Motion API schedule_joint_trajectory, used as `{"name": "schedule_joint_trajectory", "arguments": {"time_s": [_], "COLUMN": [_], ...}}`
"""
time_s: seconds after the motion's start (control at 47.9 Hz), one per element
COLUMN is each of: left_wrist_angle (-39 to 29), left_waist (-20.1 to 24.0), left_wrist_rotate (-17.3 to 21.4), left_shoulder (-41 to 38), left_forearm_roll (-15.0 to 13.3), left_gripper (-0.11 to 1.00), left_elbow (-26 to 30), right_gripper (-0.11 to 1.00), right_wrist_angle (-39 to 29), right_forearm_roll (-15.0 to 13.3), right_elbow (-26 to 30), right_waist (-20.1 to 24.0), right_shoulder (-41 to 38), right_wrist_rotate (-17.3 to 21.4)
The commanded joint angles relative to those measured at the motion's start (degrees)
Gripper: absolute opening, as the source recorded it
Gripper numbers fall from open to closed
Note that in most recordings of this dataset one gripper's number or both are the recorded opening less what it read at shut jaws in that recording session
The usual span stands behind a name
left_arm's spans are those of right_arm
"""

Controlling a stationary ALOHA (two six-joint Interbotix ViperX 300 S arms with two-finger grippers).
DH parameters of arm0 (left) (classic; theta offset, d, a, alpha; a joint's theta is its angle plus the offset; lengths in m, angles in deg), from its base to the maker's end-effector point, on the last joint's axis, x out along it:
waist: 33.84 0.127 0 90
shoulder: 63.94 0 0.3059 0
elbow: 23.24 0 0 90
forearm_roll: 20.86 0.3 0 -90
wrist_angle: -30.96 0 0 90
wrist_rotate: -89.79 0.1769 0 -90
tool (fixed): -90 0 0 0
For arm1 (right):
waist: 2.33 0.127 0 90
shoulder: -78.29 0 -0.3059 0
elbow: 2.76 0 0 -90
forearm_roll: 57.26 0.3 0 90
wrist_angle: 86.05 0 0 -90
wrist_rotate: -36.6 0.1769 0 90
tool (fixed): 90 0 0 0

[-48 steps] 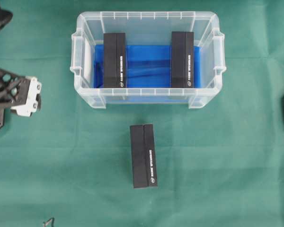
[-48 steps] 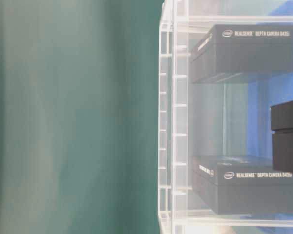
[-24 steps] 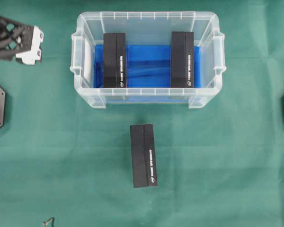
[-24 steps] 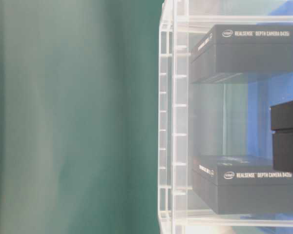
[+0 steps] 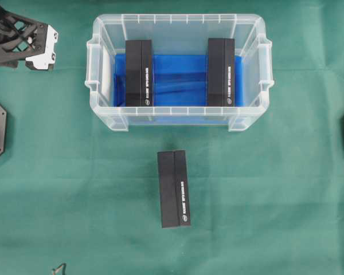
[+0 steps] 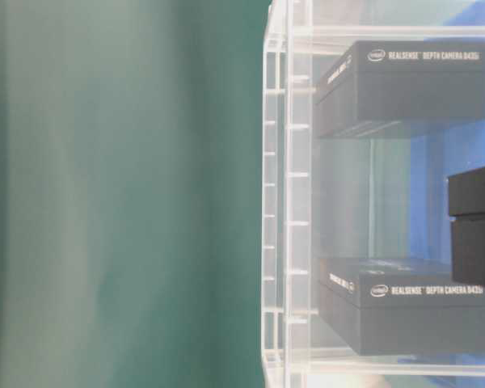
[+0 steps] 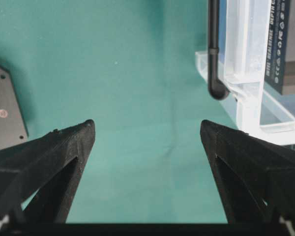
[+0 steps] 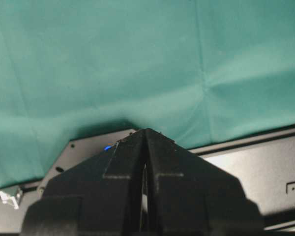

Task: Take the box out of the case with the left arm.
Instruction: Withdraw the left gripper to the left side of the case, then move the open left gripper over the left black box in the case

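Left arm beside case, jaws spread wide

Black lattice left gripper [image 7: 147,130] empty, near clear plastic rectangular case [image 5: 106,117]; right gripper [image 8: 144,135] closed, empty.

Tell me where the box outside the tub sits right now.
In the overhead view the loose box lies on the green cloth, just below the clear tub, near the middle.

your overhead view is bright, even and sharp, with only soft shadows beside the case [image 5: 178,117]. glare whitens its clear rim in the table-level view, where the green cloth [image 6: 121,194] on the left blurs out of focus. both wrist views are dimmer, their near fingers [image 7: 49,167] soft.
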Motion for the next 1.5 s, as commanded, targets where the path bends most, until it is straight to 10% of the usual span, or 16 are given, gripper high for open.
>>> {"name": "schedule_joint_trajectory", "arguments": {"time_s": [0.0, 0.794, 1.483], "left_wrist_angle": [0.1, 0.4, 0.5], "left_waist": [0.3, -0.2, -3.1], "left_wrist_rotate": [0.0, -0.4, -1.8], "left_shoulder": [0.2, -2.4, -24.7], "left_forearm_roll": [-0.1, -0.5, -0.5], "left_gripper": [0.87, 0.87, 0.87], "left_elbow": [1.2, 3.3, 25.5], "right_gripper": [0.00, 0.00, 0.00], "right_wrist_angle": [0.1, 0.1, 0.1], "right_forearm_roll": [-0.2, -0.1, -0.1], "right_elbow": [0.8, 0.8, 0.7], "right_waist": [-0.1, -0.1, -0.1], "right_shoulder": [0.1, 0.1, -0.4], "right_wrist_rotate": [0.0, 0.1, 0.2]}}
